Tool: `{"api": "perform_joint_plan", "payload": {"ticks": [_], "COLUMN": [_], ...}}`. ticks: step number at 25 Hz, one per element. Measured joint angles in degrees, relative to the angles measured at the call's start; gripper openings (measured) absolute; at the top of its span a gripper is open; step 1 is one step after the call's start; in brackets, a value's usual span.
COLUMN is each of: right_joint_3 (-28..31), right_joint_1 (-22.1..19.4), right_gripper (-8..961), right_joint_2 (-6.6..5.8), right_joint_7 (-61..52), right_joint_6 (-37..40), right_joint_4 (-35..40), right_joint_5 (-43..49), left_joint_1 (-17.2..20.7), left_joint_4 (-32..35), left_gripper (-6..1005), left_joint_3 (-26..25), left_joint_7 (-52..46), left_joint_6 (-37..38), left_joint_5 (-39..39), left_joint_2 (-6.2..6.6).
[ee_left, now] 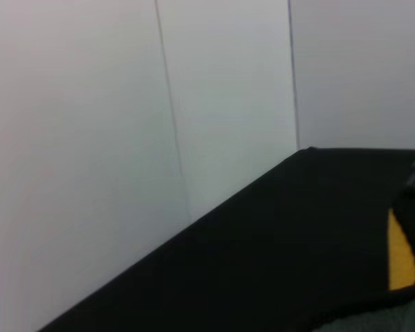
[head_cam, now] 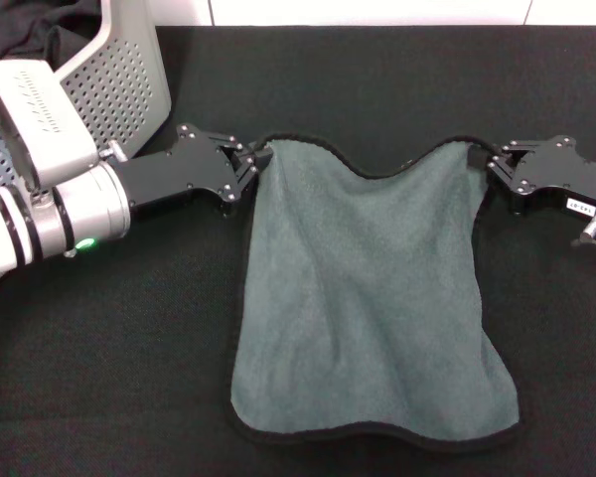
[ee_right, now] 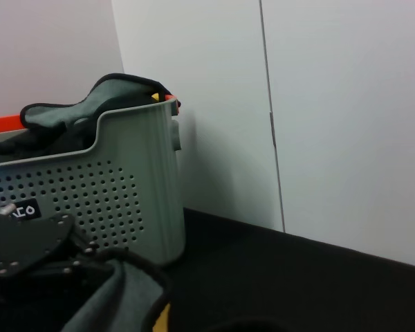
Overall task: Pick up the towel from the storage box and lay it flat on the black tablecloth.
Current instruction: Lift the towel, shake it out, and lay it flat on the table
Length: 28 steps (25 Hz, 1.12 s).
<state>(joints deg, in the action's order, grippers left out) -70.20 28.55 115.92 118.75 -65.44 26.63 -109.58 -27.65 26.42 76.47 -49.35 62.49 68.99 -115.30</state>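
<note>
Right now my left gripper (head_cam: pixel 250 164) and right gripper (head_cam: pixel 487 164) each pinch a far corner of the grey-green towel (head_cam: pixel 368 298), their fingers clenched on its black-stitched edge, with the top edge sagging between them. Most of the towel lies spread on the black tablecloth (head_cam: pixel 109 397), its near edge slightly wavy, while the light-grey storage box (head_cam: pixel 119 79) stands at the table's far left corner, well apart from it. From my right wrist view, another grey-green cloth (ee_right: pixel 100 104) seems to drape over the box's rim, though I cannot be certain.
</note>
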Motion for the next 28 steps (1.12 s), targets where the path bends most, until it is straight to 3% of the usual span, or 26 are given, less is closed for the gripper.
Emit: {"api": "perform_joint_plan", "payload": {"ticks": [14, 22, 24, 28], "right_joint_3": [-4.10, -4.16, -4.18, -4.23], "right_joint_1": [5.63, 5.67, 5.69, 5.70], "right_gripper": [46, 47, 47, 47], "right_joint_2": [0.36, 0.35, 0.35, 0.35], "right_joint_7": [0.10, -0.13, -0.22, -0.29], "right_joint_6": [8.11, 10.32, 11.82, 12.51], "right_joint_4": [-2.84, -2.89, -2.90, -2.91], "right_joint_5": [-2.97, -3.05, -3.05, -3.06], "left_joint_1": [2.01, 2.32, 2.01, 1.69], "left_joint_4": [1.88, 2.02, 2.01, 1.75], "left_gripper": [14, 15, 20, 29], "left_joint_3": [-1.52, -1.59, -1.44, -1.20], "left_joint_7": [4.60, 8.50, 10.48, 12.15], "left_joint_6": [-4.56, -11.54, -13.56, -14.46], "left_joint_5": [-0.07, -0.09, -0.09, -0.09], "left_joint_2": [-1.03, -3.11, -4.23, -4.61]}}
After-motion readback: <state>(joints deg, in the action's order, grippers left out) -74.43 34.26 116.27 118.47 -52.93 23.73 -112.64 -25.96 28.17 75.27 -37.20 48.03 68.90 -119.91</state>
